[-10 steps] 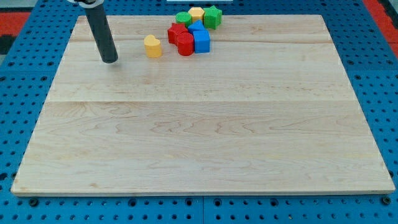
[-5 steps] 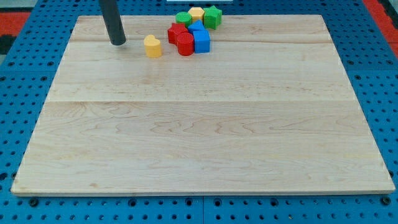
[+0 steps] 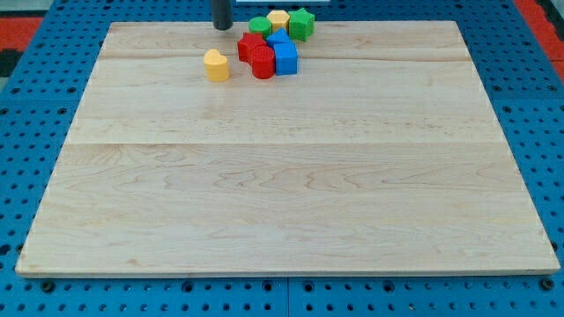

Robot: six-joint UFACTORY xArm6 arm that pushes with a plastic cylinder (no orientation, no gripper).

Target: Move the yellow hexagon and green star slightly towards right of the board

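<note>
At the view's top, yellow hexagon (image 3: 278,18) touches green star (image 3: 301,23).

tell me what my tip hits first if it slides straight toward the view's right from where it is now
Probably the green round block: my tip sits at the board's top edge, just left of it with a small gap. Behind it in the same line come the yellow hexagon and green star.
</note>
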